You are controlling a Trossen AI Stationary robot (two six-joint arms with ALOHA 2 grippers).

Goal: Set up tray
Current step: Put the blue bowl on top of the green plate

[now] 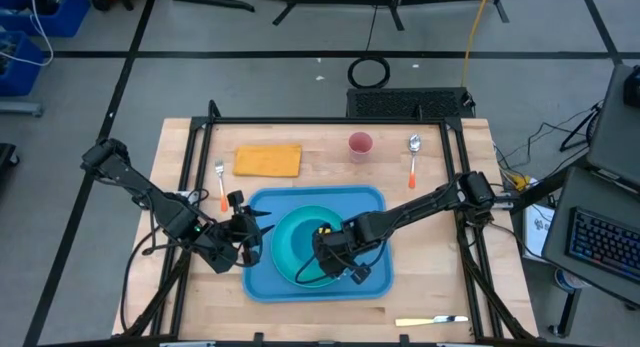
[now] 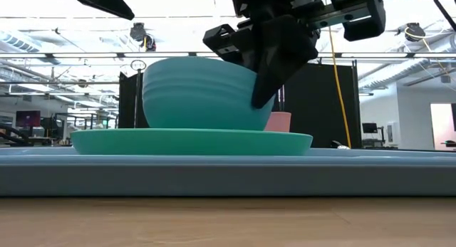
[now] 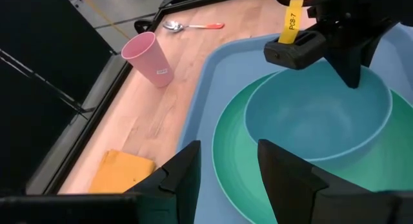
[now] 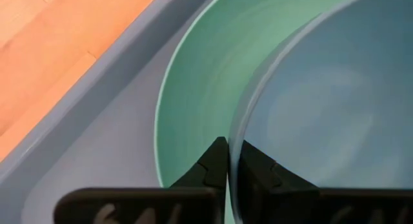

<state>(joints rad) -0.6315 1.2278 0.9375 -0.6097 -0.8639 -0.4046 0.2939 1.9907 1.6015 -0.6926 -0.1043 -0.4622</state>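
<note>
My right gripper (image 4: 227, 161) pinches the bowl (image 1: 318, 242) rim on the plate (image 1: 280, 255); cup (image 1: 360, 144), cutlery and napkin (image 1: 268, 160) wait around the tray.

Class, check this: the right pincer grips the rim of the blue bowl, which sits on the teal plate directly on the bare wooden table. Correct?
Not quite. The round teal plate lies in the large light-blue plastic tray, as the high view shows. The right pincer does grip the blue bowl.

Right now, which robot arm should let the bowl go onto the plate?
The right one, probably. Its claw already pinches the bowl rim over the plate. The left claw hangs open beside the tray.
</note>
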